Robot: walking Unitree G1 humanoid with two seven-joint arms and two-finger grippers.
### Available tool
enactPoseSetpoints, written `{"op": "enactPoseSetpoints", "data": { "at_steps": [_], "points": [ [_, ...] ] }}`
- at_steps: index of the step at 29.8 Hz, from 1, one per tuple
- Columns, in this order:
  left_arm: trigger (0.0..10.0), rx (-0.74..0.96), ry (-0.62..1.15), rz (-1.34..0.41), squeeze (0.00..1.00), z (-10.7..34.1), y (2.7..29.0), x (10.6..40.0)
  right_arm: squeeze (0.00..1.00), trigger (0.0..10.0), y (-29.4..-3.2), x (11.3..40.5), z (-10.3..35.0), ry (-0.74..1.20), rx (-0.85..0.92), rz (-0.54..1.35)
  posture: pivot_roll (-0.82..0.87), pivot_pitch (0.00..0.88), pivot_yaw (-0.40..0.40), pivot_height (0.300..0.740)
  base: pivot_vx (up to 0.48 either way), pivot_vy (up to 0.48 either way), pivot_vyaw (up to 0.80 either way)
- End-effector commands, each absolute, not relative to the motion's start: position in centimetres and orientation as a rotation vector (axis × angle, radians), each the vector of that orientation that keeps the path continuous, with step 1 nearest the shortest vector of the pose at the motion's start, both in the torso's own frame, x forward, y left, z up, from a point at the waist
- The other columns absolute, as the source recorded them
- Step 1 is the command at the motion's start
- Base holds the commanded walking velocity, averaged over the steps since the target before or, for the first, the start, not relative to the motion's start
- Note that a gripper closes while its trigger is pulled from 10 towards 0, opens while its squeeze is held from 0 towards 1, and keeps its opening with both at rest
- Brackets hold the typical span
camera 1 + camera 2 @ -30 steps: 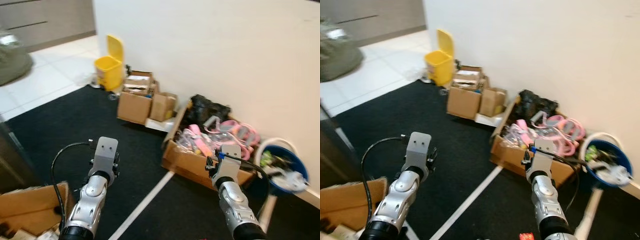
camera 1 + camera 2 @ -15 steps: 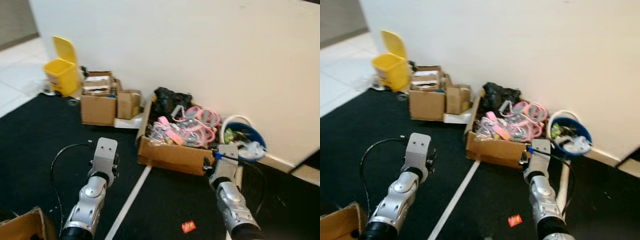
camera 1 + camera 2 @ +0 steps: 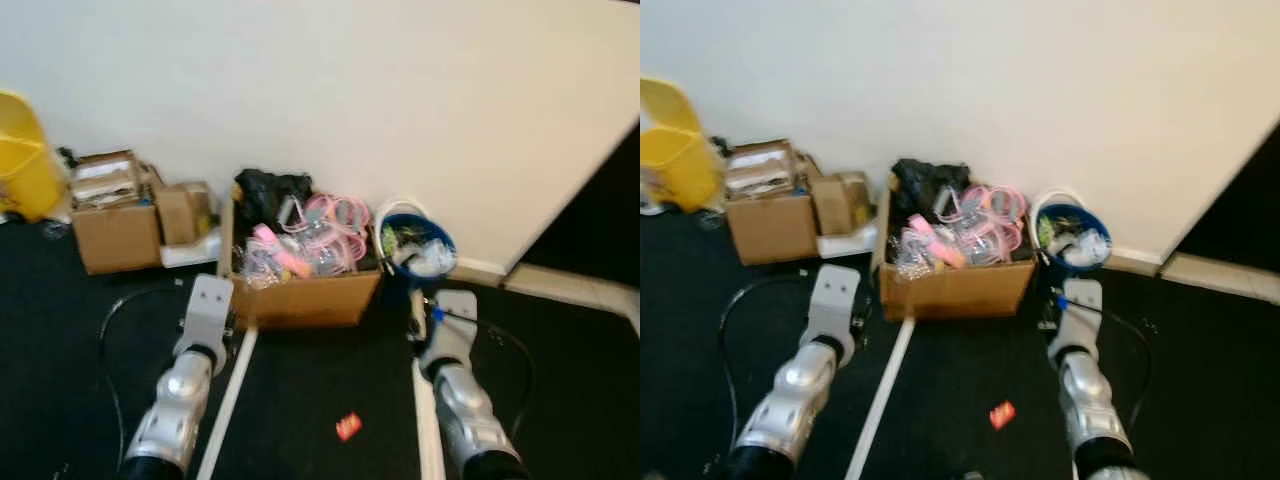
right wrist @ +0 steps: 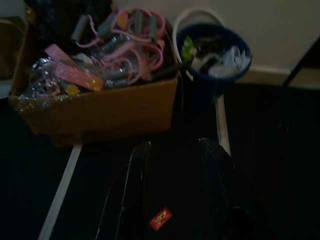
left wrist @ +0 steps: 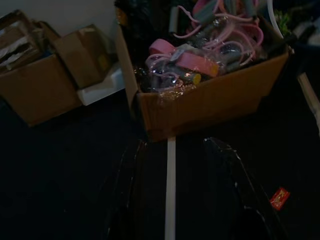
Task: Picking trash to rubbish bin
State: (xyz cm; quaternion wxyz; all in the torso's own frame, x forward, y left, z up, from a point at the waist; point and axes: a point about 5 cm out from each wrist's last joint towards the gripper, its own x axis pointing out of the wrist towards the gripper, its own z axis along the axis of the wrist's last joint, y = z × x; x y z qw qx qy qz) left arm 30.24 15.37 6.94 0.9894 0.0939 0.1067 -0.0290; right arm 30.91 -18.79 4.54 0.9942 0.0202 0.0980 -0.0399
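I stood on black carpet (image 3: 60, 330) crossed by a white floor stripe (image 3: 228, 400), facing a plain cream wall (image 3: 330, 90). A small red wrapper (image 3: 347, 427) lay on the carpet at lower centre, between my arms. My left gripper (image 5: 172, 200) and right gripper (image 4: 172, 195) both hovered above the floor with fingers parted, holding nothing. At mid-frame sat an open cardboard box of pink plastic clutter (image 3: 300, 265), a blue round bucket (image 3: 415, 248) just right of it, smaller brown cartons (image 3: 110, 210) at left, and a yellow plastic rubbish bin (image 3: 22, 155) at far left.
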Motion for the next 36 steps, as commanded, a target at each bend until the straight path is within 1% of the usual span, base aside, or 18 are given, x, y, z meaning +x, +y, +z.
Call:
{"op": "enactPoseSetpoints", "data": {
  "at_steps": [1, 27, 36],
  "points": [
    [10.0, 0.191, 0.233, -0.065, 0.00, 6.57, 15.37, 30.05, 0.00, 10.0, -19.17, 30.56, 4.09, 0.219, 0.047, -0.096, -0.01, 0.114, -0.033, 0.740, 0.000, 0.000, -0.71],
    [10.0, 0.190, 0.233, -0.074, 0.00, 6.62, 15.24, 30.07, 0.00, 10.0, -19.23, 30.53, 4.06, 0.221, 0.051, -0.097, -0.01, 0.116, -0.032, 0.740, 0.000, 0.000, -0.71],
    [10.0, 0.188, 0.230, -0.079, 0.00, 6.61, 15.11, 30.09, 0.00, 10.0, -19.30, 30.57, 4.08, 0.221, 0.050, -0.096, -0.01, 0.100, -0.034, 0.740, 0.000, 0.000, -0.72]
  ]
}}
